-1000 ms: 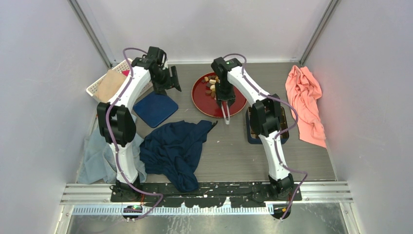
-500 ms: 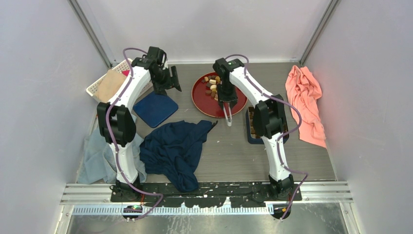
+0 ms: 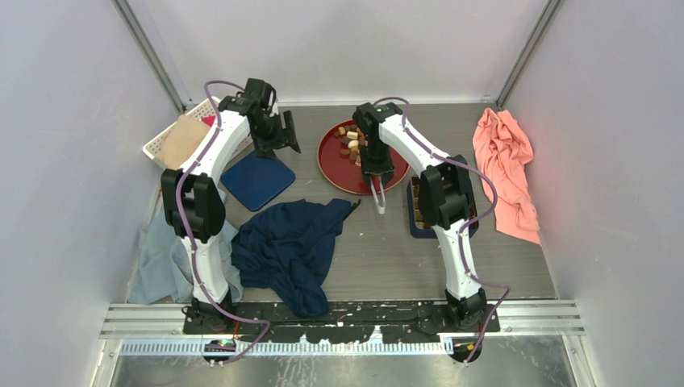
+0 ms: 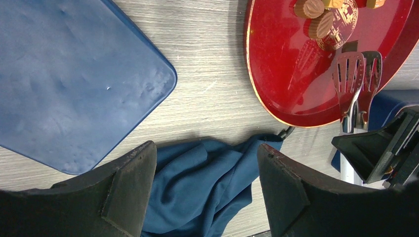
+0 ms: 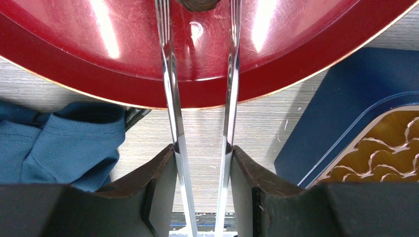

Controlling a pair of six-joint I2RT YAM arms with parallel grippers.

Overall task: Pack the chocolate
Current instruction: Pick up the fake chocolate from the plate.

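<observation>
The chocolate (image 3: 349, 139) lies heaped far left on the red tray (image 3: 343, 173); one dark piece (image 5: 197, 4) sits near the tips of the tongs (image 5: 170, 98) clamped in the right gripper (image 5: 200, 163). The navy box (image 5: 346, 98) stands just right of the tray. Since a second ago the right arm's far joint has swung slightly right; the left gripper (image 4: 205, 163), spread wide and empty, has stayed by the blue lid (image 4: 64, 74). Bare tabletop (image 3: 379, 250) lies on the near side of the tray's rim, between navy cloth (image 3: 290, 250) and box.

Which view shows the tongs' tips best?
Left wrist: both slotted tips of the tongs show whole above the tray. Right wrist shows only their shafts, tips cut off; top external shows them as a thin sliver.
</observation>
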